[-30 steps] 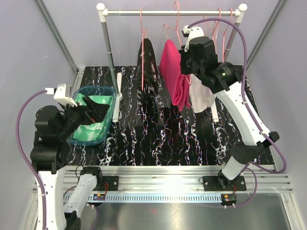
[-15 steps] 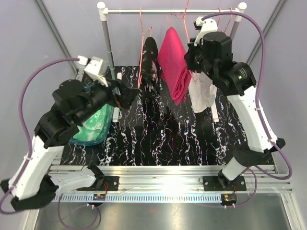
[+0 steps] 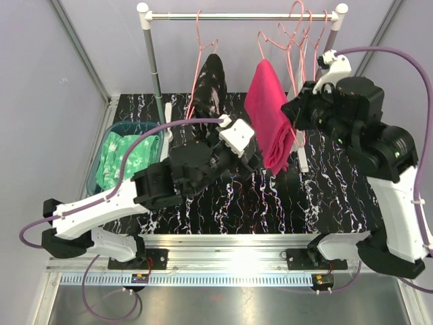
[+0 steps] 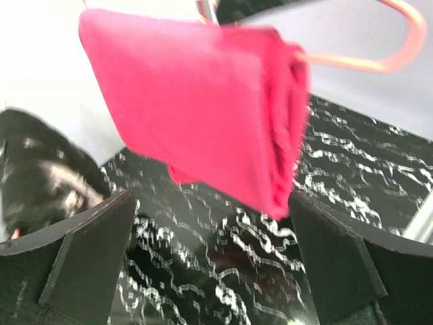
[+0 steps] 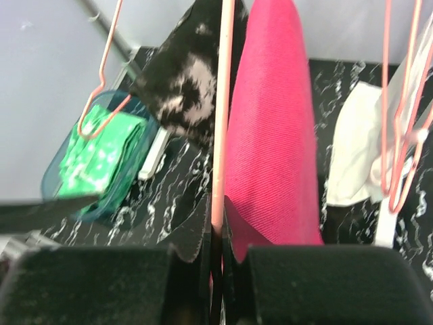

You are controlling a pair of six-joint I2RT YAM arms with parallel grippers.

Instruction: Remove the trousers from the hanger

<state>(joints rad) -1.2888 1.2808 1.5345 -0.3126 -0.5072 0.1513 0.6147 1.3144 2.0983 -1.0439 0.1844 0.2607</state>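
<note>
The right wrist view settles it: the right gripper [image 5: 216,237] is pinched tight on a pink wire hanger [image 5: 222,101], right beside the plain magenta pink folded trousers [image 5: 270,135]. The left wrist view has the left gripper [image 4: 210,210] spread wide, touching nothing, with those trousers hanging ahead. From above, the left arm stretches high across to mid-table. The black white-speckled trousers [image 3: 210,78] hang on the rail [image 3: 243,15], and the shiny mint green trousers [image 3: 125,159] lie in the teal tub [image 3: 135,126].

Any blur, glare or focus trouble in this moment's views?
Left wrist view: motion blur smears the magenta pink folded cloth trousers and the black white-speckled trousers. Right wrist view: magenta weave sharp, the right hand's near fingers dark and soft. Top external view: sharp, with glare on the bare metal rail.
</note>
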